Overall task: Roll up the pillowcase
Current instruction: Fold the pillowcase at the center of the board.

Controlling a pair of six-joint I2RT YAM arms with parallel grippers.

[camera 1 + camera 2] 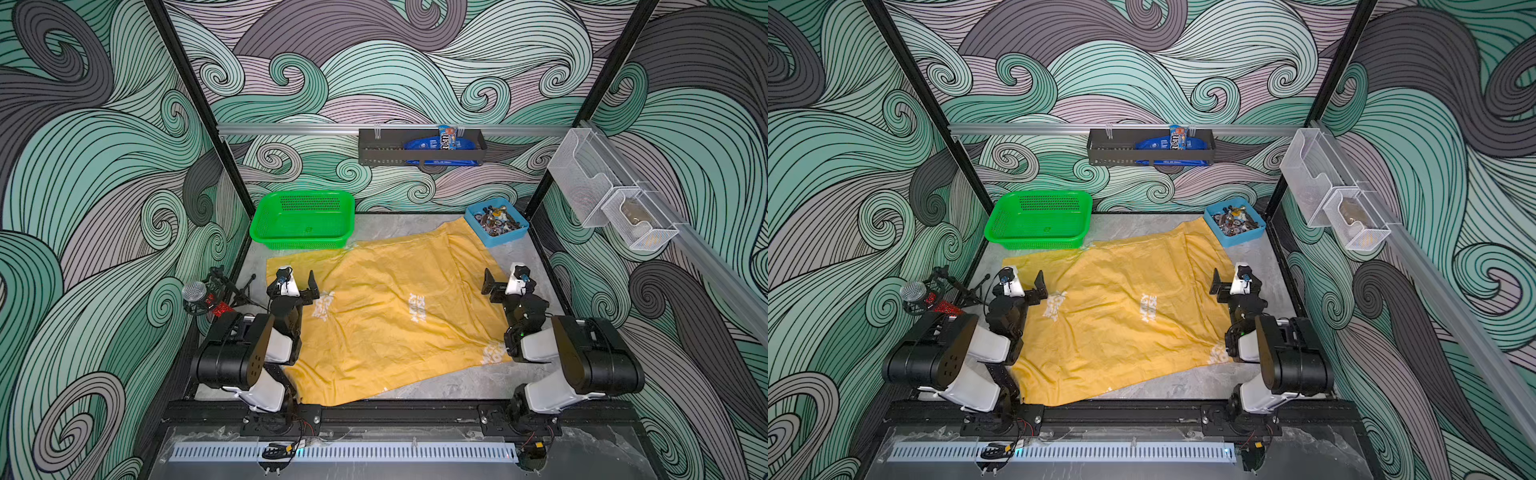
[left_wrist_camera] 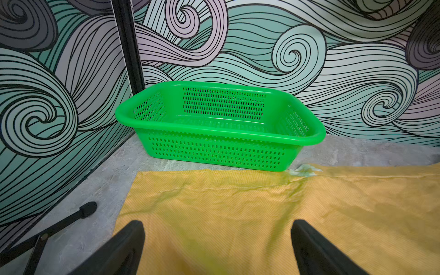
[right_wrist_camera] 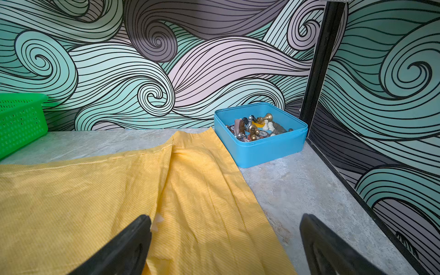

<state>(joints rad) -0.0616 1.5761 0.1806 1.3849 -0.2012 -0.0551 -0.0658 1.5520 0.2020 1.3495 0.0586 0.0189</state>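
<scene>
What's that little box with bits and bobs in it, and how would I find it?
Start at the large wrinkled mustard-yellow pillowcase spread over the grey table. Follow it to its far corner, by the black corner post: the small square blue tin sits there. Unlike the bigger, empty green slotted plastic basket, it is solid-walled and holds chess pieces.

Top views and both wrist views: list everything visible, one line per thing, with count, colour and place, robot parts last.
pillowcase: one, mustard yellow with white logos, spread flat and wrinkled mid-table.
basket: one, green, perforated, far-left corner, nothing visible inside.
tin: one, blue, far-right corner, holding chess pieces and small trinkets.
wall shelf: one, black, on the back rail, holding blue packets.
wire bins: two, white mesh, on the right wall rail.
microphone: one, silver-headed, on a black stand left of the table.
table: one, grey marbled.
left end effector: one, black, open, over the pillowcase's left edge.
right end effector: one, black, open, over its right edge.
</scene>
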